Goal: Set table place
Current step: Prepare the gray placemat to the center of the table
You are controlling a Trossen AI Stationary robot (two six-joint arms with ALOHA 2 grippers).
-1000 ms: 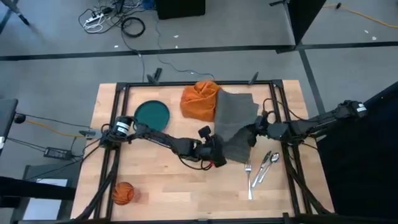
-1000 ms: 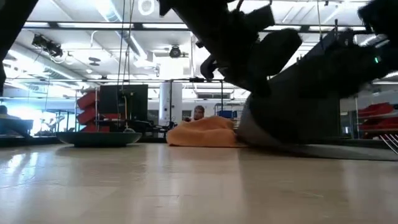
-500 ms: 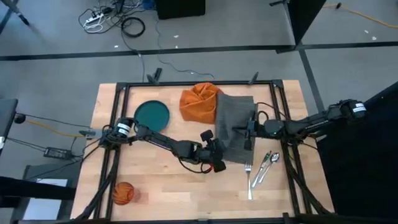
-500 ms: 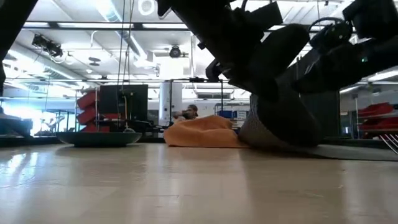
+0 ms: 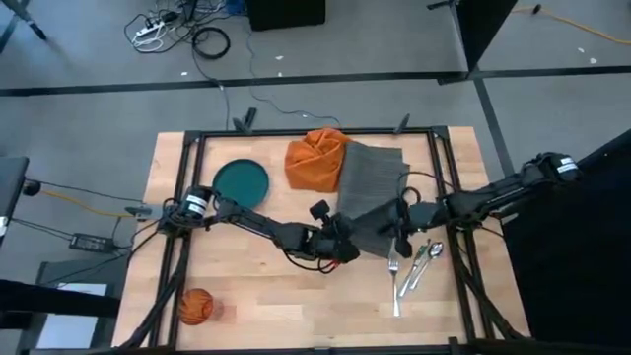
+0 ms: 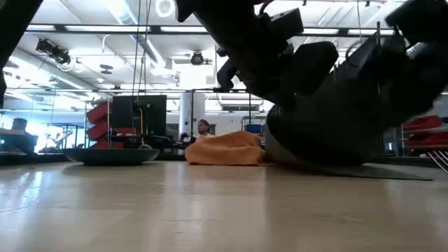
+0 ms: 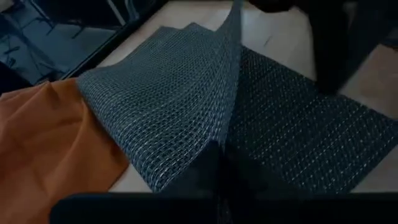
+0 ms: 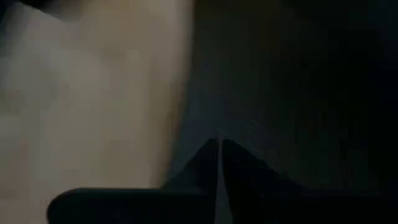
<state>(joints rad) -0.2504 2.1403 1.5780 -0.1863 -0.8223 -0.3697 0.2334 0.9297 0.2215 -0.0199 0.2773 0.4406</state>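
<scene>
Placemat-laying step: the left gripper point(image 5: 347, 248) and right gripper point(image 5: 399, 219), each clamped on a near corner of the grey placemat point(image 5: 373, 185) beside the orange napkin point(image 5: 316, 158), must next draw it flat onto the table point(image 5: 266, 296).

Even overhead light in the high view, bright ceiling lamps in the low view, right wrist view dim and blurred

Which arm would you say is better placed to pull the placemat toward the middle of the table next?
Probably the left: its claw is shut on the placemat edge nearest the open tabletop. The right claw grips the side by the fork.
</scene>
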